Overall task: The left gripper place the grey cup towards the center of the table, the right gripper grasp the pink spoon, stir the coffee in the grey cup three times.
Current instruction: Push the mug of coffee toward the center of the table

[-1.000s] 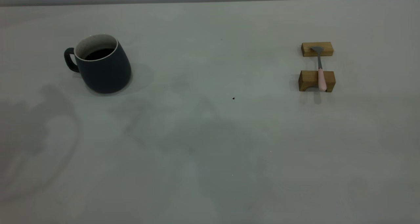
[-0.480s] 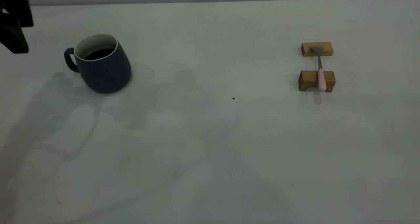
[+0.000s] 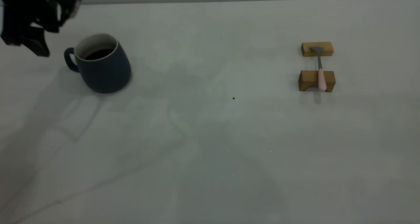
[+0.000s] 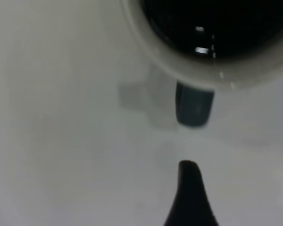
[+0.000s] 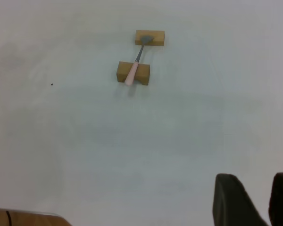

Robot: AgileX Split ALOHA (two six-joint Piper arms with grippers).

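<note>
The grey cup stands at the table's far left, with dark coffee in it and its handle turned toward the left edge. My left gripper hovers just beyond that handle, a short way from it. In the left wrist view one black finger points at the handle below the white rim; its mate lies outside the picture, so the jaws stand wide. The pink spoon lies across two wooden blocks at the right. My right gripper hangs high and far from the spoon, holding nothing.
The far block carries the spoon's bowl, and the near block carries its handle. A tiny dark speck marks the middle of the table. A tan wooden edge shows in a corner of the right wrist view.
My left arm has come into the exterior view at the top left and moved down and right toward the cup's handle. Cup, spoon and blocks have not moved.
</note>
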